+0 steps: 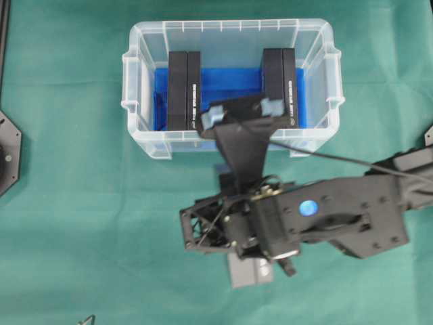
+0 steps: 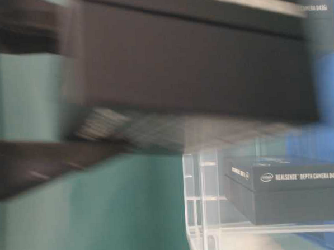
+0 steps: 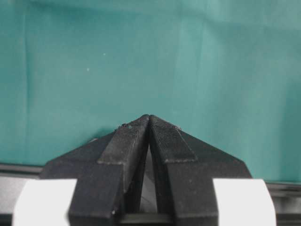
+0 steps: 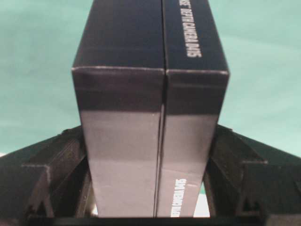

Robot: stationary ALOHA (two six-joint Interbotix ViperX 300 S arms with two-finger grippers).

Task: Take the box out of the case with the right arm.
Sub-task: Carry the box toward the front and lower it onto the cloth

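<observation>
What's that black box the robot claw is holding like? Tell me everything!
The box is black and long, cardboard by its look, with a thin seam down its middle and white print reading DEPTH CAMERA D415. The right gripper clamps it, one finger on each long side. Seen from overhead, it hangs above the table in front of the case.

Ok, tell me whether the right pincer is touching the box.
Touching: the right wrist view shows the right pincer with fingers pressed against both sides of the box.
</observation>
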